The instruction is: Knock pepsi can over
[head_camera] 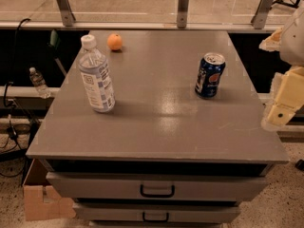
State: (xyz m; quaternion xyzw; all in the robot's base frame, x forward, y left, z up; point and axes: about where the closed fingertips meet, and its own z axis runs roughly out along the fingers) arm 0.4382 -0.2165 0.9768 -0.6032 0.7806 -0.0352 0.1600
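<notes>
the edge of the table (156,122) could be struck by the gripper (284,103), held at three o'clock, its state not to be told. the pepsi can (210,75), upright at two o'clock, could merely be slid if pushed low.

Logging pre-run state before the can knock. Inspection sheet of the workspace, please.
Surface: flat grey cabinet top, two drawers below.
Job's things: small dark blue metal pepsi can, upright, right of centre, nothing touching it.
Clutter: tall clear plastic water bottle, white cap, upright at left; round orange fruit near far edge.
Grippers: pale pincer at the top's right edge, apart from the can.
Cables: black cables on floor, left.
Surroundings: brown cardboard box lower left; small clear bottle on left ledge; glass railing behind.
</notes>
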